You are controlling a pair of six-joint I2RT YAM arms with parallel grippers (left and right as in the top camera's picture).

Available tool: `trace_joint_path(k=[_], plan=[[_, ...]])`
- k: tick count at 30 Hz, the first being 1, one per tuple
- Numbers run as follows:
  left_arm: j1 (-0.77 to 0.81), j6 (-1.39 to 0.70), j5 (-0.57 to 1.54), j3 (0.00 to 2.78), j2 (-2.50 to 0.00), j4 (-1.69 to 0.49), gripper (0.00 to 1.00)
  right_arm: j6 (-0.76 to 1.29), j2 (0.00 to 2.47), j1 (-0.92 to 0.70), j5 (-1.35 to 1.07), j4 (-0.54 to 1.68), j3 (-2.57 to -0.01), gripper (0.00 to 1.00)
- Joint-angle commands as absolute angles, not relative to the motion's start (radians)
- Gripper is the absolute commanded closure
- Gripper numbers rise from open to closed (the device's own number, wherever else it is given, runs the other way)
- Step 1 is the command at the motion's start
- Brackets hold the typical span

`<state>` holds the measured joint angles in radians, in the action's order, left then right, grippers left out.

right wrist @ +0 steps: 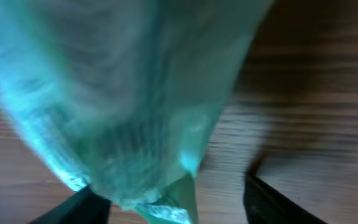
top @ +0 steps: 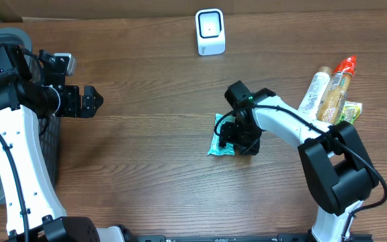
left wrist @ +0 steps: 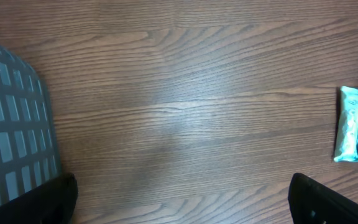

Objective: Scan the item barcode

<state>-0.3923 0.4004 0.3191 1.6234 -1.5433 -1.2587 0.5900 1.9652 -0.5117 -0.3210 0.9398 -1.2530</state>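
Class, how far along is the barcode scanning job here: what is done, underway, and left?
Done: the right gripper is down over the teal packet lying on the table. In hand: its jaws straddle the packet, not yet closed on it. Left: grip, lift, show the barcode to the white scanner. The left gripper hangs open, idle.

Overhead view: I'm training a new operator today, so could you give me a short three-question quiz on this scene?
1. Fill in: the jaws of the left gripper stand ____.
2. True or false: the teal packet lies apart from the white scanner.
3. Which is down at the teal packet? A. the left gripper B. the right gripper C. neither

Key: 1. open 2. true 3. B
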Motion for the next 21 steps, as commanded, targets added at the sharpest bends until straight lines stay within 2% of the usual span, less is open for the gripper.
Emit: trace_joint_path(k=[1,5,7,9,10,14,21], plan=[[-0.386,0.423,0.330,1.623,-1.549,-1.255,0.01,0.630,1.956,-0.501,-0.372,0.905,-1.216,0.38],[-0.386,0.423,0.330,1.623,-1.549,-1.255,0.01,0.641,1.958,-0.484,-0.372,0.867,-1.216,0.54],[-0.386,0.423,0.330,1.623,-1.549,-1.256,0.00,0.647,1.958,-0.482,-0.372,0.856,-1.216,0.71],[-0.386,0.423,0.330,1.623,-1.549,-1.256,0.01,0.648,1.958,-0.482,-0.372,0.852,-1.216,0.93],[-0.386,0.423,0.330,1.623,-1.549,-1.256,0.00,0.648,1.958,-0.482,-0.372,0.850,-1.217,0.96],[-0.386,0.423,0.330,1.623,-1.549,-1.255,0.00,0.607,1.931,-0.481,-0.354,0.865,-1.248,0.96],[-0.386,0.423,0.330,1.623,-1.549,-1.255,0.01,0.509,1.793,-0.499,-0.051,1.062,-1.397,0.96]])
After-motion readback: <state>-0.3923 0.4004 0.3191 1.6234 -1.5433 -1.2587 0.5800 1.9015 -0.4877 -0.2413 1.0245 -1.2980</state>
